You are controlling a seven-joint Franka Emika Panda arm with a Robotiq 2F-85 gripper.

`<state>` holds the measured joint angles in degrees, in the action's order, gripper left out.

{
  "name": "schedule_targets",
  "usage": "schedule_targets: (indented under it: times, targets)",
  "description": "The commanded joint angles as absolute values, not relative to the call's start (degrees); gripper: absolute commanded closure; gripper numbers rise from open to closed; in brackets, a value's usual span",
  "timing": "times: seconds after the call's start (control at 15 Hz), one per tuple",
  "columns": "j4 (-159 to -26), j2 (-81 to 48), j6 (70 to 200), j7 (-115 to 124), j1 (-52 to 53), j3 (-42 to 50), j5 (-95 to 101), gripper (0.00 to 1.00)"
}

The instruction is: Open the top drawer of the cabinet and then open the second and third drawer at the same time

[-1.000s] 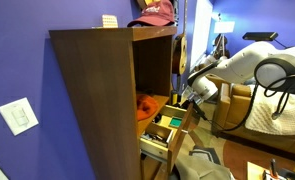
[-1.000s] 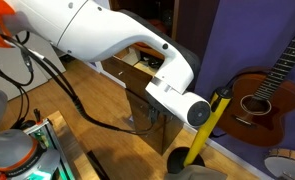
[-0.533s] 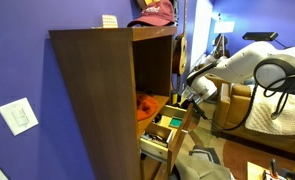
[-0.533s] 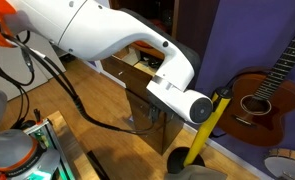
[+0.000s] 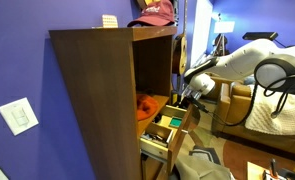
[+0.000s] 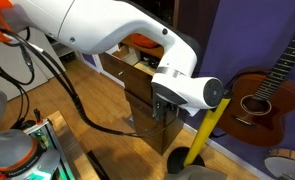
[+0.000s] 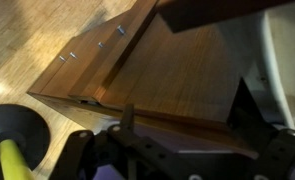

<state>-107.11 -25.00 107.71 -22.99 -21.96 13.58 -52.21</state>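
Note:
The tall dark-brown cabinet [image 5: 97,100] fills the left of an exterior view; another exterior view shows only its lower part [image 6: 135,88]. Its top drawer [image 5: 170,124] stands pulled out, with greenish small items inside. Below it a lower drawer [image 5: 154,149] does not stand pulled out like the top one. My gripper [image 5: 190,97] hangs just right of and above the top drawer's front, apart from it. In the wrist view my gripper [image 7: 187,118] is open over brown wood [image 7: 167,70], nothing between the fingers. A small knob is visible on a drawer front.
An orange object [image 5: 145,104] lies in the shelf bay, a red cap [image 5: 153,12] on the cabinet top. A tan sofa [image 5: 237,105] stands behind the arm. A guitar [image 6: 259,95] and a yellow tool [image 6: 209,128] on a black base [image 7: 15,125] stand close by.
The wrist has turned and the gripper has shifted slightly up and toward the cabinet. The jaws stayed open and the drawers have not moved.

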Motion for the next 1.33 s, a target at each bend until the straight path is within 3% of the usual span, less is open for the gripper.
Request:
schedule_targets:
  times: [0.0,0.6,1.27]
  targets:
    - [-107.5,-27.2,105.8,-21.8,-21.8,14.4,-44.6,0.0]
    - [-106.3,-27.2,102.3,-20.3,-22.5,14.6,-36.5,0.0]
    - [-106.1,-27.2,105.0,-15.6,-23.5,15.0,-40.8,0.0]
